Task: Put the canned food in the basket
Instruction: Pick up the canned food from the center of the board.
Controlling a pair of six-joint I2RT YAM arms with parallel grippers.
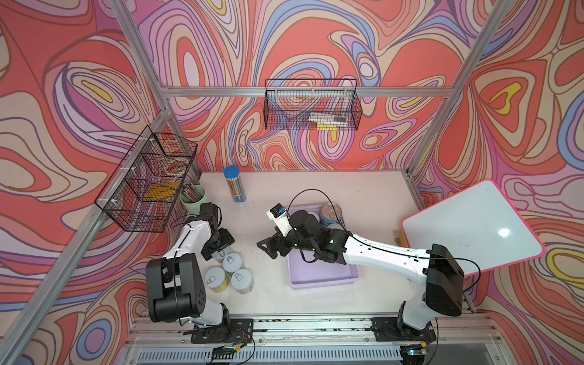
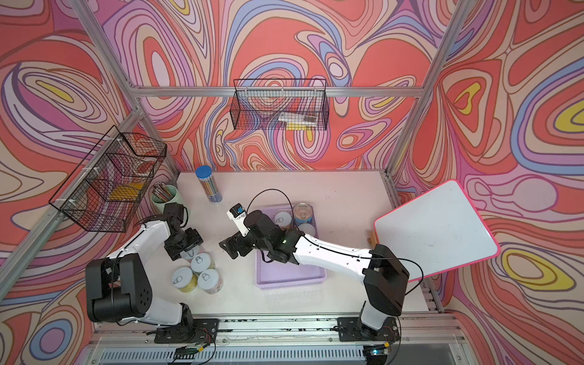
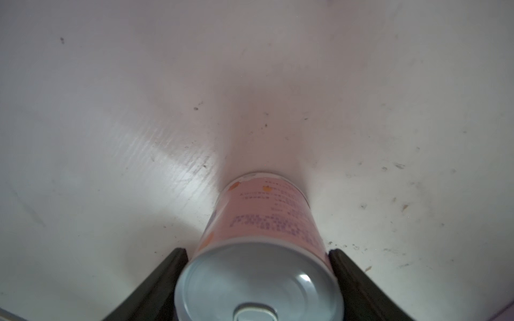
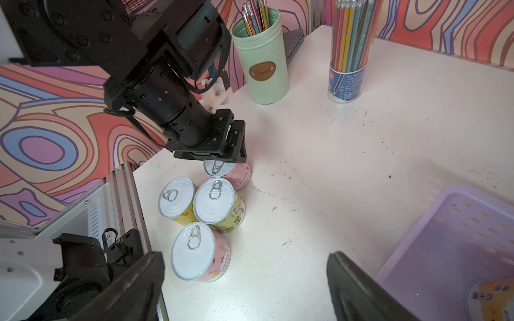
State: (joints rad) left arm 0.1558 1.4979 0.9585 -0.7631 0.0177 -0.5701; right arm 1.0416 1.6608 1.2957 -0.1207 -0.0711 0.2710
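The left claw is straddling the pink-labelled silver-topped tin on the white worktop; whether it is pinching, I cannot tell. The right claw is hanging spread beside the lilac slotted plastic basket.

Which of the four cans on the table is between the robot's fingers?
The pink can nearest the green cup: it alone sits inside the left gripper.
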